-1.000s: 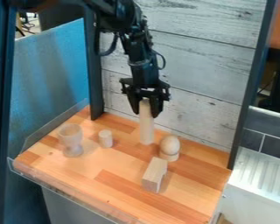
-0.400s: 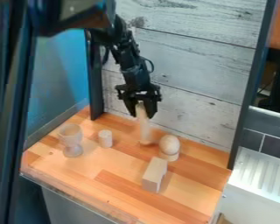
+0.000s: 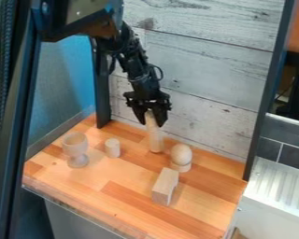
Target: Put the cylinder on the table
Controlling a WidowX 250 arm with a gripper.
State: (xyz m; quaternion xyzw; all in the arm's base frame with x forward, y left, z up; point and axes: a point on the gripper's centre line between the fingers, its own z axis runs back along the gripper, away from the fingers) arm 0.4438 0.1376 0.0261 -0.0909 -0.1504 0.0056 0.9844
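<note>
Gripping the cylinder [image 3: 154, 134] by its top end, gripper [image 3: 151, 118] hangs over the back of the table [image 3: 96, 181]. From where I stand, reading the table as a clock with 12 at the wall [image 3: 189, 100], the cylinder is between 12 and 1. Jaws: parted by about the cylinder's width, one on each side of it, so I'd call that a hold; how hard they squeeze, can't tell. Cylinder is near upright, slight lean, top tipped toward 11. Base at or just above the boards; can't tell if it touches.

Handling: looks like plain bare wood, so probably light, stiff, no give. Squeeze won't dent it much. Not fragile, but round and smooth-looking, so it may twist or pivot in the jaws if the pinch is off-centre. Tall and narrow, likely tippy on its end.

Where to hold: top end works for standing it up, leaves the base free. Weak point is leverage: a nudge low down would swing it. A grip nearer mid-height should steady it better, if the jaws clear the neighbours. Pinch across the middle of the round, not off one edge.

Neighbours: egg [image 3: 181, 156] at 2, close by, main knock risk; peg [image 3: 112, 147] at 11; cup [image 3: 75, 145] at 10; block [image 3: 165, 186] at 4. Best to square it up, seat the base flat, then part the jaws evenly and lift straight off.
</note>
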